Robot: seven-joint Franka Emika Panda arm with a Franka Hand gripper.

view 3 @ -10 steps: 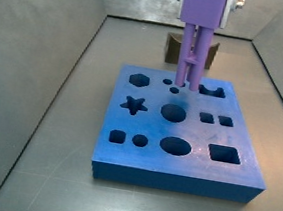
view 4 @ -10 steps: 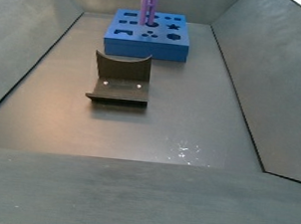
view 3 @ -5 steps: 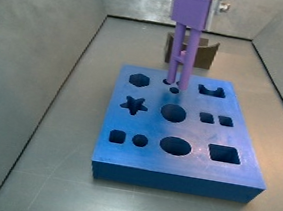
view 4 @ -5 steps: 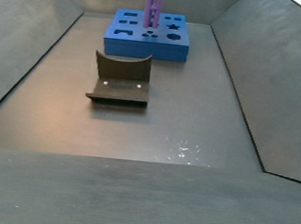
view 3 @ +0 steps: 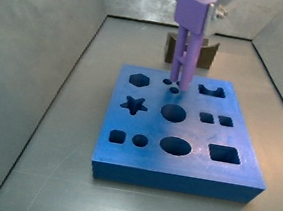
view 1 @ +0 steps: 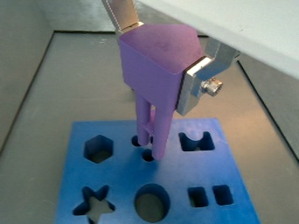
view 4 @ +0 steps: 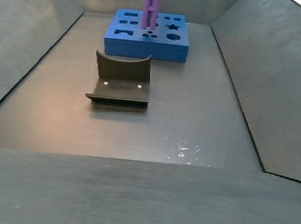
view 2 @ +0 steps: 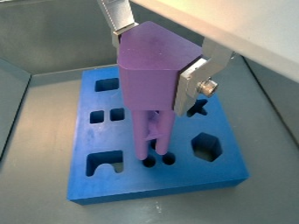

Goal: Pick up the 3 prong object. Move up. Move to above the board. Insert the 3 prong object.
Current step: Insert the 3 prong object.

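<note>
The claw (view 1: 163, 54) sits above the rear half of the large flat blue slab board with shaped cutouts (view 1: 117, 188), pinching the blocky head of the tall, slim purple plastic 3 prong object (view 1: 155, 74) between its flat silver plate fingers (view 1: 201, 80). In both wrist views the piece hangs upright straight below the claw, its narrow legs reaching down toward a cluster of small round holes in the board (view 2: 70, 179); the leg tips look to be still above those holes, though how high cannot be told. In a side view the 3 prong object (view 3: 188, 39) stands over the board (view 3: 177, 154), between the hexagon cutout (view 3: 138, 79) and a notched cutout. Behind the claw stands an olive-brown block (view 3: 206, 53). This block is the dark L-shaped fixture, standing well behind the board on the grey counter (view 4: 165, 125).
</note>
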